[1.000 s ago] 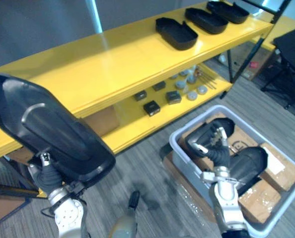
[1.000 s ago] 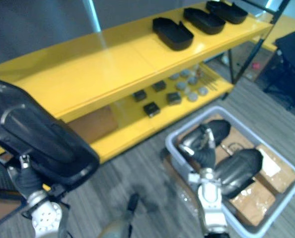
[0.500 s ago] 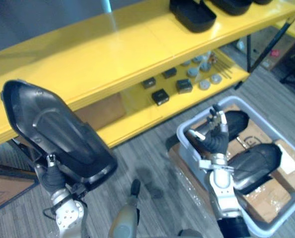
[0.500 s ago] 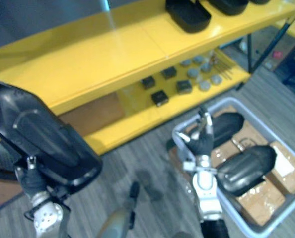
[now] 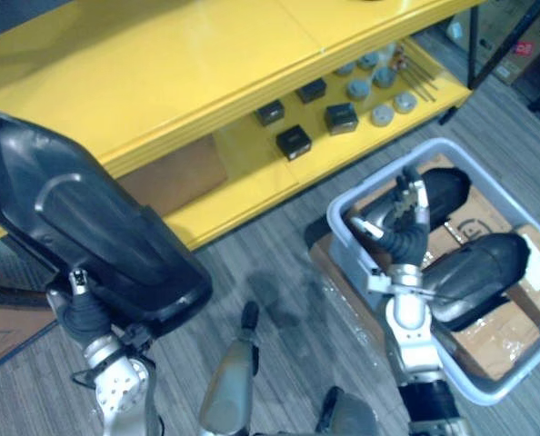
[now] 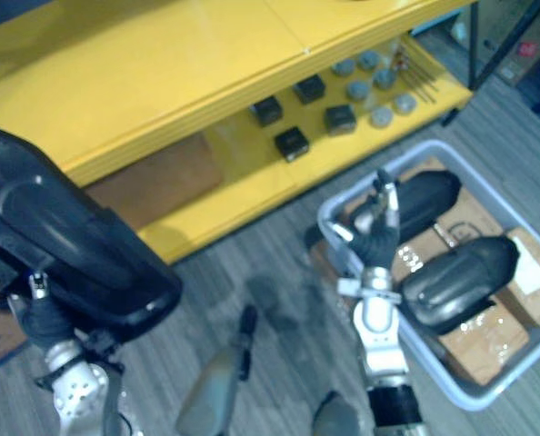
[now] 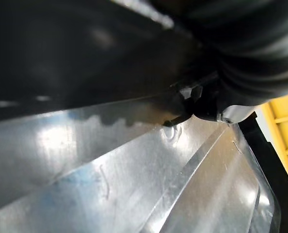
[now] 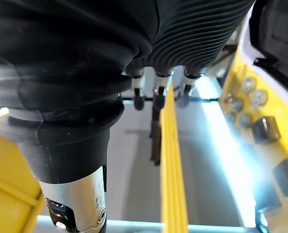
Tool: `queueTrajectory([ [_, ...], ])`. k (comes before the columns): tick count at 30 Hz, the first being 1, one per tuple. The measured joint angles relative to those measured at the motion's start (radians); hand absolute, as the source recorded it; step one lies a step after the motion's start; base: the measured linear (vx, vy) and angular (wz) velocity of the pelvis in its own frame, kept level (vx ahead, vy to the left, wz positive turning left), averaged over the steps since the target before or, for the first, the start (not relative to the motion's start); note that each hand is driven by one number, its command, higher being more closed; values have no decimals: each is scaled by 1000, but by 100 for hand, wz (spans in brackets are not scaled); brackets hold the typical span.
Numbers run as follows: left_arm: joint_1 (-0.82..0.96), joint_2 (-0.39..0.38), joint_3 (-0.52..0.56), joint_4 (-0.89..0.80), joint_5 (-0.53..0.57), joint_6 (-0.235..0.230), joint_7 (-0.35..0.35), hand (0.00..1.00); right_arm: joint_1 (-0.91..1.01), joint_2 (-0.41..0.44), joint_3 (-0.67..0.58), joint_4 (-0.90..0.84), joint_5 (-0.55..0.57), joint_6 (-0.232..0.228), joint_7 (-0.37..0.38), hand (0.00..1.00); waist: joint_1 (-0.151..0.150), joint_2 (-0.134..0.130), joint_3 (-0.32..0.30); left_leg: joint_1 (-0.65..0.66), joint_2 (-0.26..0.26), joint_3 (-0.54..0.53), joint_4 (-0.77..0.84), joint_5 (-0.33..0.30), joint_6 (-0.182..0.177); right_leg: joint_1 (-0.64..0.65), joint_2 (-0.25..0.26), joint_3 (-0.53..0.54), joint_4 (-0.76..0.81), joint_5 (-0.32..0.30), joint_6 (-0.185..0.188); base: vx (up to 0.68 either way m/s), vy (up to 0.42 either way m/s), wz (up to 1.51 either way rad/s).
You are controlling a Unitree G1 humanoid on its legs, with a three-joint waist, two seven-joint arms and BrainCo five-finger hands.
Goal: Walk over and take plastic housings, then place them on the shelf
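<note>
Plastic housing (image 5: 79,227), big and dark, stands up on the left hand (image 5: 81,313) at about 9 o'clock in the head view, in front of the yellow shelf (image 5: 161,64). The fingers of that hand grip the housing at its lower edge. In the left wrist view the housing's shiny surface is very close.

Two more dark housings lie in the grey bin (image 5: 346,270) at about 4 o'clock. The near housing (image 5: 477,277) is by the middle of the bin. The far housing (image 5: 443,189) is at the bin's far corner. Both lie on brown cardboard boxes (image 5: 495,338).

The right hand (image 5: 400,234) is up over the left part of the bin, in front of the far housing. Its fingers are straight and loose and hold nothing.

The bin sits on a brown cardboard box, just beside the shelf. On the shelf's low board, at about 1 o'clock, are small black boxes (image 5: 293,141) and little grey round parts (image 5: 379,113). A brown box (image 5: 175,177) sits under the top board, at about 11 o'clock.
</note>
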Motion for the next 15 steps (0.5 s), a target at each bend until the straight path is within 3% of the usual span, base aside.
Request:
queueTrajectory([
  [1,-5,0,5,-1,0,0,0,100,0,0,0,-5,0,0,-1,0,1,-6,3,-6,2,9,17,-9,6,1,-5,-4,-4,-6,-6,2,102,19],
  [2,-11,0,10,-10,0,0,0,100,4,0,0,-14,0,1,-2,0,5,-15,8,-49,15,50,147,-71,52,14,-12,-12,-2,-14,-11,83,112,21],
  [3,-5,2,15,-15,0,0,-2,100,26,2,0,-26,1,0,-2,0,10,-17,9,-58,20,76,216,-156,35,40,-2,-19,26,-14,-11,126,118,27],
  [4,-8,1,16,-13,0,1,-2,100,40,4,-1,-34,1,0,-3,0,9,-21,11,-58,14,71,230,-170,35,29,-10,-7,72,-3,-26,171,112,39],
  [6,-17,8,17,-27,2,1,-2,100,77,11,10,-58,-2,0,-12,0,5,-26,9,-40,0,43,217,-183,49,-117,-30,85,348,159,-90,174,170,39],
  [7,-20,14,16,-27,2,1,-2,100,82,16,9,-58,-3,0,-16,0,1,-26,9,-26,1,31,207,-185,52,-142,-35,99,398,194,-81,203,102,40],
  [8,-27,29,14,-27,1,1,-2,100,91,23,7,-58,-8,-1,-19,0,-3,-27,9,5,-7,13,192,-191,62,-168,-33,122,456,170,-59,186,21,35],
  [10,-28,41,14,-28,1,0,-2,100,105,24,-6,-58,-25,-2,-18,0,-3,-25,8,69,-17,-6,163,-200,71,-197,-22,132,471,117,-49,229,4,32],
  [12,-31,39,-3,-28,1,1,-9,100,136,23,-60,-89,-29,-4,-11,0,-13,-9,-4,127,-26,-41,138,-214,69,-201,-10,130,387,89,-61,211,-15,54],
  [15,-9,39,-7,-27,2,2,-28,100,217,21,-131,-135,-27,-12,5,0,-42,11,-38,191,-23,-107,120,-242,61,-204,5,147,165,91,-48,226,-80,66],
])
